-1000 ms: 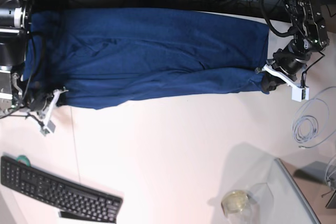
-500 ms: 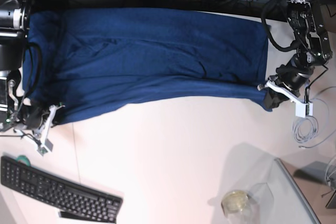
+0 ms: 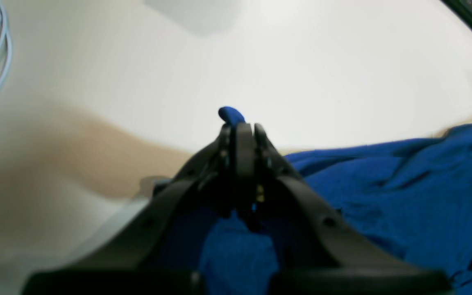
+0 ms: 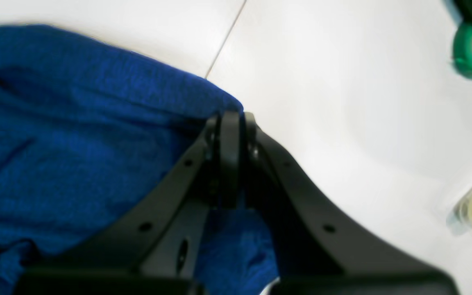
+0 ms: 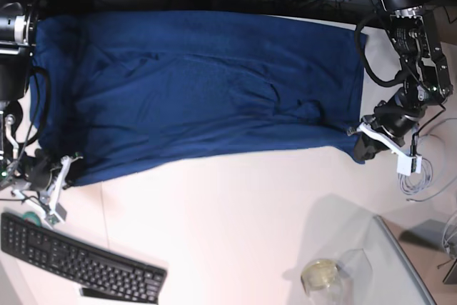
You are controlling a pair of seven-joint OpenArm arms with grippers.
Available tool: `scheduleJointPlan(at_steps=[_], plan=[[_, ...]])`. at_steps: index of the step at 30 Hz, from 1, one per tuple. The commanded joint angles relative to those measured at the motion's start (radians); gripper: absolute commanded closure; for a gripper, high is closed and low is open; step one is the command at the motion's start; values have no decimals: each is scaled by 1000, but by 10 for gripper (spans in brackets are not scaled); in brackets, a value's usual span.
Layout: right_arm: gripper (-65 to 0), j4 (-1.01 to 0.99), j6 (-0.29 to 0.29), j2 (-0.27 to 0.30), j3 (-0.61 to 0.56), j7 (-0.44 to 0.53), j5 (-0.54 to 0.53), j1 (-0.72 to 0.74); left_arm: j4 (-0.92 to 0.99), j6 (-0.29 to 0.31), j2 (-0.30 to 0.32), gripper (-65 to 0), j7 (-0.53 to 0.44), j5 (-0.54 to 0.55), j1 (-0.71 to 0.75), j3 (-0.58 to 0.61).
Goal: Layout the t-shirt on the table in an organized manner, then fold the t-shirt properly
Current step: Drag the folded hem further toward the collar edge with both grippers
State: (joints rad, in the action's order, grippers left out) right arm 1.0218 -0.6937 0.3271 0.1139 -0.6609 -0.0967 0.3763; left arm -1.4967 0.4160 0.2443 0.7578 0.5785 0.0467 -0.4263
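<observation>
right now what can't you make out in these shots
- t-shirt far edge: base view, left end hidden by the arm.
- Cloth inside the left end effector: left wrist view, blurred, only a blue tip shows.
- Green roll: right wrist view, cut by the edge.
- Sleeves: no view shows them clearly.

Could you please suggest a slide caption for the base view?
Both claws, left and right, shut on the navy t-shirt's near corners over the white table.
</observation>
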Motion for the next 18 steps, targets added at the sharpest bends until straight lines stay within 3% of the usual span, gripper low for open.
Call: scheduleJointPlan(at_steps=[1, 10, 18], plan=[[0, 24, -4, 16, 4, 5, -5, 25, -20, 2, 14, 0, -19, 16, -12, -7], [0, 214, -4, 16, 8, -36, -5, -76, -72, 2, 16, 0, -19, 19, 15, -7], [0, 226, -4, 16, 5, -44, -5, -155, -126, 2, 16, 0, -21, 21, 86, -7]])
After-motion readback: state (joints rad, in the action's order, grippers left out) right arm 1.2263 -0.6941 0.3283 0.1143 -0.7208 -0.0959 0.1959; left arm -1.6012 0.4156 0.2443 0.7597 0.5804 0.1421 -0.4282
